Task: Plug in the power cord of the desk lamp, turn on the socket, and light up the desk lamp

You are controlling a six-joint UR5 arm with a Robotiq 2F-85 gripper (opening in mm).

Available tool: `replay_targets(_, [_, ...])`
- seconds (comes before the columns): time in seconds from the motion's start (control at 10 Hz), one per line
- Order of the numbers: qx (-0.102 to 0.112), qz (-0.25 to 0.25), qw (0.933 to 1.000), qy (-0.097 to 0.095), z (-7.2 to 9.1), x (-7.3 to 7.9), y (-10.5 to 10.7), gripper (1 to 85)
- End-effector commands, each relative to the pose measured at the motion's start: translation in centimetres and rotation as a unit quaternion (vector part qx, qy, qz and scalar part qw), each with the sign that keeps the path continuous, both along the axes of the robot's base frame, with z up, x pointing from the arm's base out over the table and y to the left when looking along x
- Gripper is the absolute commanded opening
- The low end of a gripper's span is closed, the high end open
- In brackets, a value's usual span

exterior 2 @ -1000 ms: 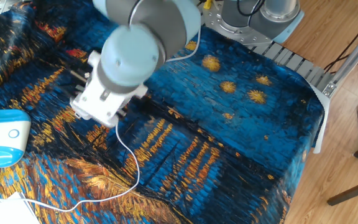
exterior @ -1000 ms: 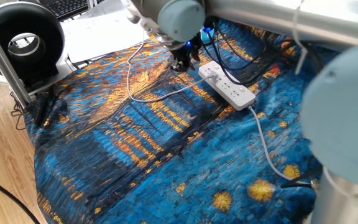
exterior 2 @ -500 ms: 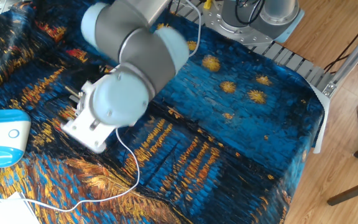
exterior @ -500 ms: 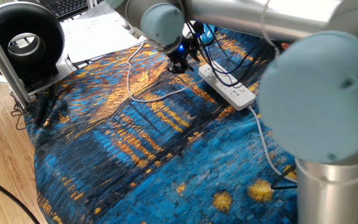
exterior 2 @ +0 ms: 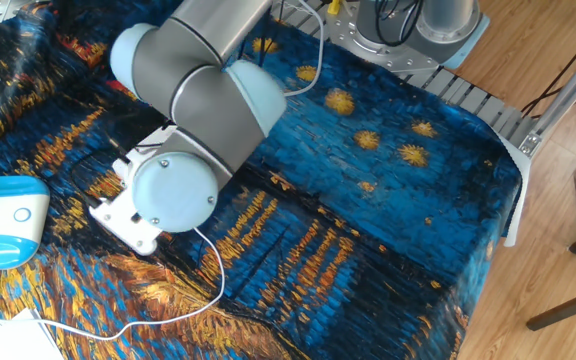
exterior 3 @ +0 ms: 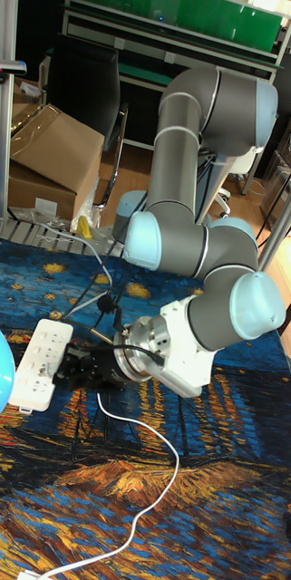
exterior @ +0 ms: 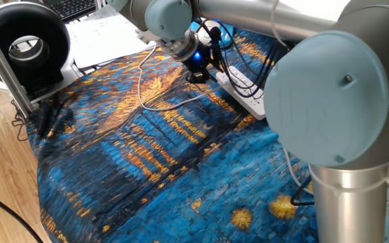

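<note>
End effector [exterior 3: 70, 367] beside socket [exterior 3: 38, 361]; grip state cannot be told. Power cord [exterior 3: 150, 489] apparently plugged in; switching and lighting remain.

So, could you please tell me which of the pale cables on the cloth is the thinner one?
The power cord: a very thin white line curling across the cloth from the claw. The cable leaving the socket is thicker and pale grey.

i get one fixed view from behind the arm's base, looking down across the tablecloth [exterior: 147, 169]. the other fixed view looks steeply down from the opposite side. the tall fixed view sits low, facing the arm. all share the socket [exterior 3: 38, 361] area.
</note>
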State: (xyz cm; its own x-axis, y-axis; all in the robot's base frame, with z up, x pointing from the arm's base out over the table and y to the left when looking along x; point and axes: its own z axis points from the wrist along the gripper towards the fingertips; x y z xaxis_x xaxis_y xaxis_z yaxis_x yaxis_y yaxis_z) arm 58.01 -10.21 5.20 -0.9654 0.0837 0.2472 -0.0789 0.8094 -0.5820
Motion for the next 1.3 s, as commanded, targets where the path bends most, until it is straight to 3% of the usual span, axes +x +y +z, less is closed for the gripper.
replay_targets(0.0, [-0.020, -0.022, 0.9995, 0.010, 0.6, -0.9, -1.4, 35.7])
replay_targets(0.2, [-0.034, -0.023, 0.9992, 0.003, 0.4, -0.2, -2.0, 35.7])
replay_targets(0.6, [-0.005, -0.064, 0.9979, 0.006, -0.7, -1.3, 0.5, 35.7])
replay_targets(0.7, [-0.008, -0.069, 0.9975, 0.003, -0.9, -1.5, 0.8, 35.7])
replay_targets(0.9, [-0.039, -0.065, 0.9970, -0.011, -0.9, -0.6, -0.3, 35.3])
replay_targets(1.2, [-0.046, -0.056, 0.9971, -0.022, -0.6, 0.2, -0.1, 35.3])
